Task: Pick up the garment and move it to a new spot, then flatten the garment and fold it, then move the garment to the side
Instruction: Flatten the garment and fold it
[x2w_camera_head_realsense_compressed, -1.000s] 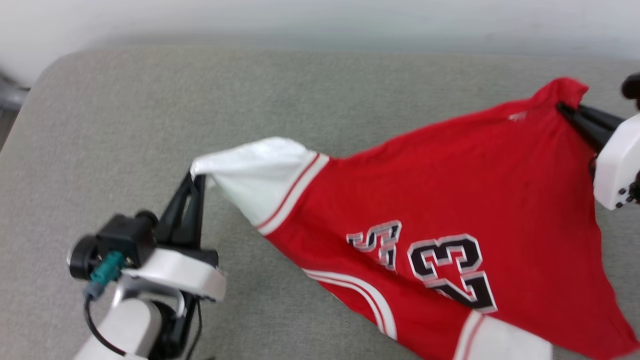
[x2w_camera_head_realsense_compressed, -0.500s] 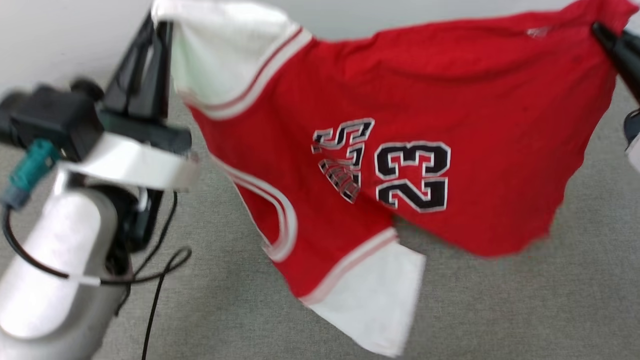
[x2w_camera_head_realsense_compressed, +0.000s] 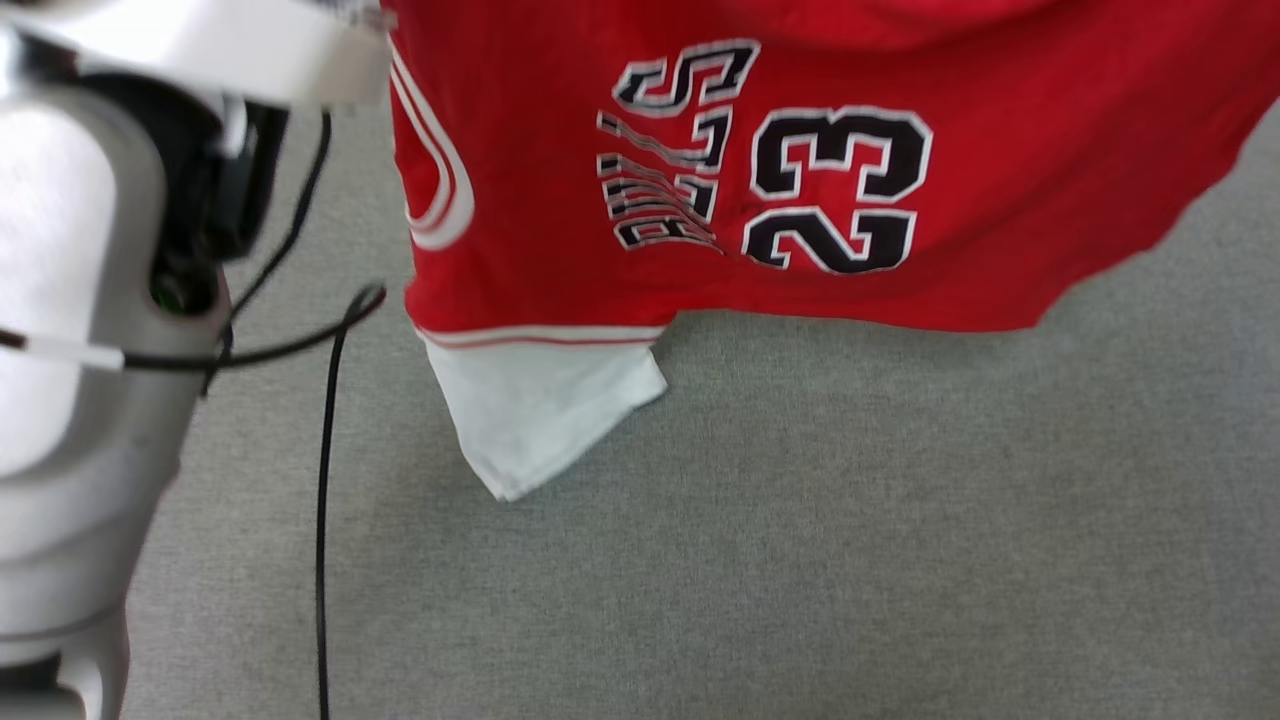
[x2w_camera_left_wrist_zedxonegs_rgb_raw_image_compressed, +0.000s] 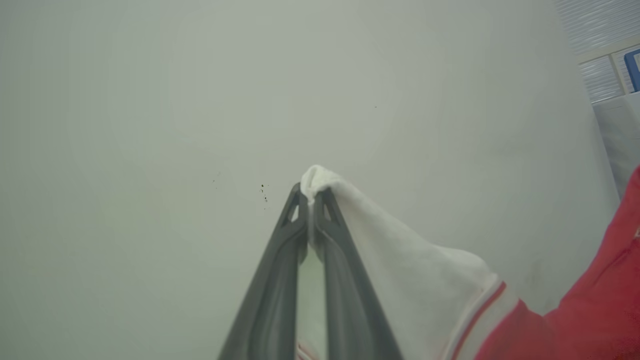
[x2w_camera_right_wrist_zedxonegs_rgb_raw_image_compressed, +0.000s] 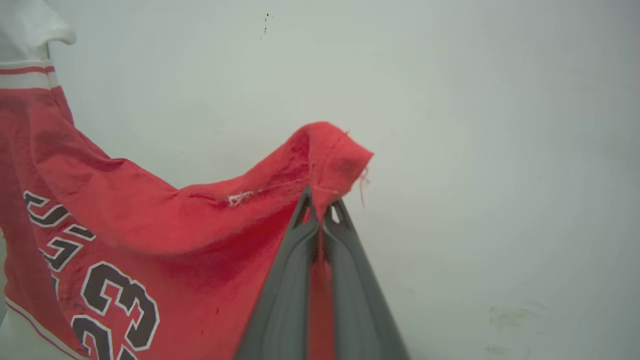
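Note:
The garment (x2w_camera_head_realsense_compressed: 820, 150), a red T-shirt with white sleeves and a black "23", hangs in the air across the top of the head view, one white sleeve dangling low above the grey surface. In the left wrist view my left gripper (x2w_camera_left_wrist_zedxonegs_rgb_raw_image_compressed: 310, 192) is shut on the tip of the other white sleeve of the garment (x2w_camera_left_wrist_zedxonegs_rgb_raw_image_compressed: 410, 270). My right gripper (x2w_camera_right_wrist_zedxonegs_rgb_raw_image_compressed: 322, 205) is shut on a red hem corner of the garment (x2w_camera_right_wrist_zedxonegs_rgb_raw_image_compressed: 150, 220), near a tiny white logo. The pale left forearm (x2w_camera_head_realsense_compressed: 70, 350) fills the left side of the head view.
A grey fabric surface (x2w_camera_head_realsense_compressed: 800, 540) lies under the hanging shirt. A black cable (x2w_camera_head_realsense_compressed: 325, 480) dangles from the left arm down to that surface. Both wrist views face a plain pale wall (x2w_camera_left_wrist_zedxonegs_rgb_raw_image_compressed: 150, 100).
Both arms have risen with the shirt between them. It has gone from draped on the grey surface to hanging in the air. The head camera's view has shifted too.

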